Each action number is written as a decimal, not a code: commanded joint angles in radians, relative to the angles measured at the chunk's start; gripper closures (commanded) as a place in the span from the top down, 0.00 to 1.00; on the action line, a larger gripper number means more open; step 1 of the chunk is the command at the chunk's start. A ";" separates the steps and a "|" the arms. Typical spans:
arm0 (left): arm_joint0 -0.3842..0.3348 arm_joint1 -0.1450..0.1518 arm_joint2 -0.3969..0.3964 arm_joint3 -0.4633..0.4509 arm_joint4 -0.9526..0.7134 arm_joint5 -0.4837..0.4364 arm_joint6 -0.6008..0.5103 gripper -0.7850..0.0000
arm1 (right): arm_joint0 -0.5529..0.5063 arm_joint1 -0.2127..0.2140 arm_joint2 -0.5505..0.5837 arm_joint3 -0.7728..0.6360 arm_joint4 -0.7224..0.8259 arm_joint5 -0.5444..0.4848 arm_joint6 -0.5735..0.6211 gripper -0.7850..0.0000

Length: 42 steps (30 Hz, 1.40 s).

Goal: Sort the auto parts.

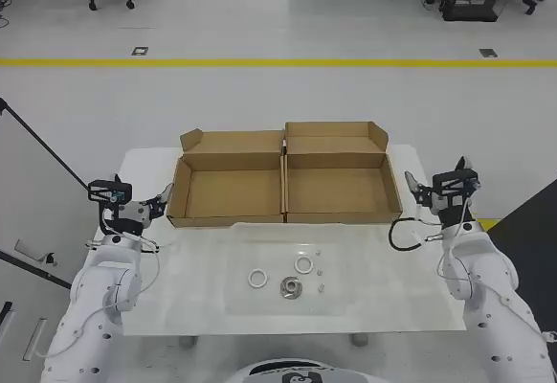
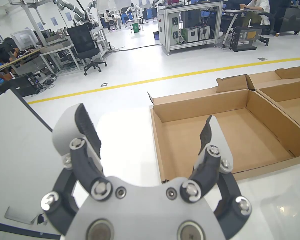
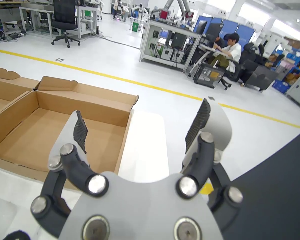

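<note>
Left gripper (image 2: pixel 145 117) and right gripper (image 3: pixel 142 108) both gape wide, empty, flanking the cardboard boxes (image 1: pixel 231 191). I see the white rings (image 1: pixel 304 264) and metal hub (image 1: pixel 291 287) mid-table: 4 o'clock from left, 8 o'clock from right, about equidistant.

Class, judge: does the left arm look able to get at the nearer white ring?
Probably yes: the left gripper is open and empty, and only a box corner and the clear tray's rim lie between it and that white ring.

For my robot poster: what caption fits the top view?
Two empty brown cardboard boxes beyond white rings and a grey metal disc on a white table.
</note>
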 commanded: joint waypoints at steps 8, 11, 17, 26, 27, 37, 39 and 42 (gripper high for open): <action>0.000 0.000 0.000 0.000 0.000 0.000 0.000 1.00 | 0.022 0.024 0.101 -0.178 0.072 -0.347 0.158 1.00; 0.000 0.000 0.000 0.000 0.000 0.000 0.000 1.00 | 0.050 0.035 0.133 -0.210 0.115 -0.484 0.233 1.00; 0.000 0.000 0.000 0.000 0.000 0.000 0.000 1.00 | 0.126 0.055 0.150 -0.247 0.241 -0.704 0.387 1.00; 0.000 0.000 0.000 0.000 0.000 0.000 0.000 1.00 | 0.241 0.089 0.068 -0.253 0.500 -0.870 0.724 1.00; 0.000 0.000 0.000 0.000 0.000 0.000 0.000 1.00 | 0.254 0.093 0.055 -0.253 0.525 -0.877 0.759 1.00; 0.000 0.000 0.000 0.000 0.000 0.000 0.000 1.00 | 0.328 0.149 -0.122 -0.277 0.738 -0.813 0.971 1.00; 0.000 0.000 0.000 0.000 0.000 0.000 0.000 1.00 | 0.336 0.165 -0.153 -0.273 0.777 -0.785 0.999 1.00; 0.000 0.000 0.000 0.000 0.000 0.000 0.000 1.00 | 0.339 0.188 -0.195 -0.264 0.820 -0.745 1.039 1.00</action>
